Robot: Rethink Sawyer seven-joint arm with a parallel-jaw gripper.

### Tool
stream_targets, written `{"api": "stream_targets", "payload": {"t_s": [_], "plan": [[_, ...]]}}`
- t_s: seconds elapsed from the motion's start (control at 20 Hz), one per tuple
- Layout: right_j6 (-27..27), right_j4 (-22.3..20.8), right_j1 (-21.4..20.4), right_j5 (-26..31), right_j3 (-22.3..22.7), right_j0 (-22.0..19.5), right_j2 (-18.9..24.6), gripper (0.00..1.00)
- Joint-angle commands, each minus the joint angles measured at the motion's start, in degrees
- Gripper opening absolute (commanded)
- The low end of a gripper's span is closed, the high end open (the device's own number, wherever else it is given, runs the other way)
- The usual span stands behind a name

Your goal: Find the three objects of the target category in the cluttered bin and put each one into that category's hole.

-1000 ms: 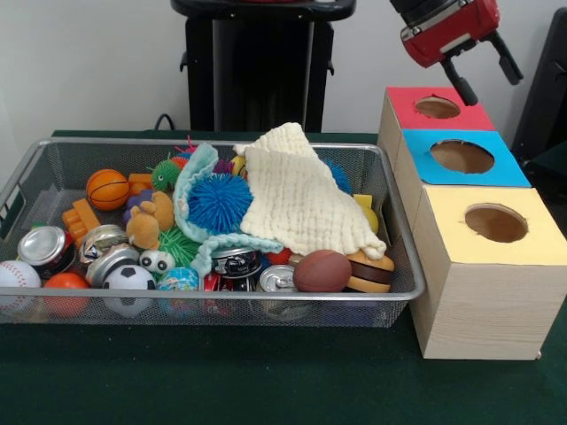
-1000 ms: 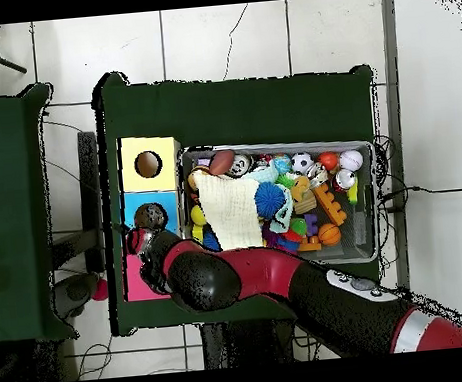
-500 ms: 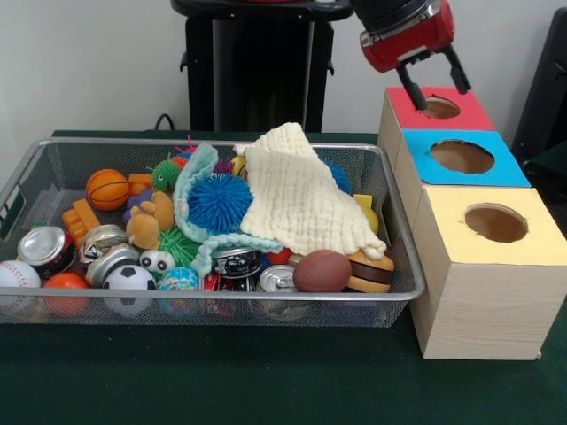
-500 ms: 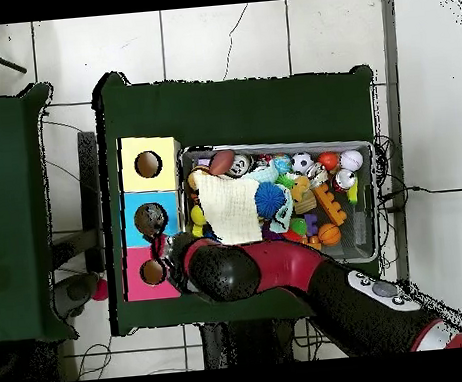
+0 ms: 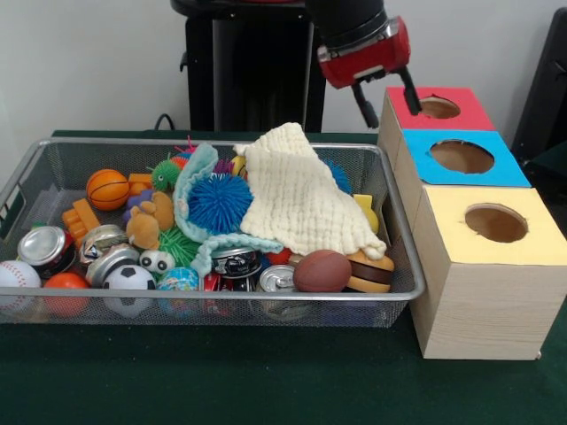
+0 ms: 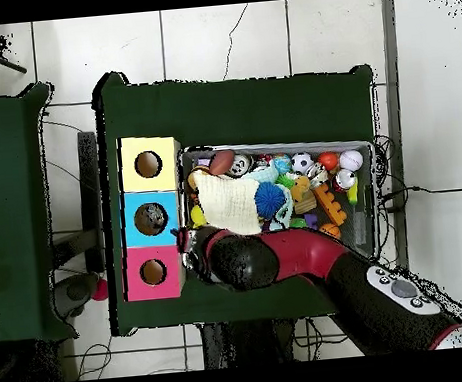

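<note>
My red gripper [image 5: 388,104] hangs open and empty above the bin's far right corner, just left of the red-topped box [image 5: 469,115]. Its two black fingers [image 5: 365,112] are spread apart. The wire bin [image 5: 403,266] holds a cream cloth [image 5: 297,190], a blue spiky ball [image 5: 220,202], a basketball [image 5: 107,188], a soccer ball [image 5: 129,279], a baseball [image 5: 16,274], a brown football [image 5: 322,270], a toy burger [image 5: 372,273] and several cans [image 5: 44,246]. From overhead, the arm [image 6: 243,263] covers the bin's near left corner [image 6: 184,163].
Three wooden boxes stand in a row right of the bin, each with a round hole: red hole [image 5: 437,107], blue hole [image 5: 462,157], yellow hole [image 5: 496,223]. Overhead they read yellow [image 6: 131,148], blue [image 6: 131,203], red [image 6: 135,283]. The cloth hides the items under it.
The gripper has swung from above the red box leftward and lower in the front view, over the bin's corner. It stays open. The bin's contents have not moved.
</note>
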Motion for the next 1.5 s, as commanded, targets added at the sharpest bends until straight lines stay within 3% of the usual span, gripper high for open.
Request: {"api": "stream_targets", "payload": {"t_s": [0.05, 0.45, 0.8, 1.5], "plan": [[-8.47, -9.70, 3.55, 6.20, -11.68, -1.74, -6.09, 1.00], [-8.29, -18.56, 5.99, 5.91, -14.93, -0.99, -8.58, 1.00], [-3.70, -28.49, 6.51, 2.25, -19.26, 4.97, -16.14, 1.00], [-2.74, -37.55, 11.08, 0.88, -24.34, 8.44, -20.11, 1.00]]}}
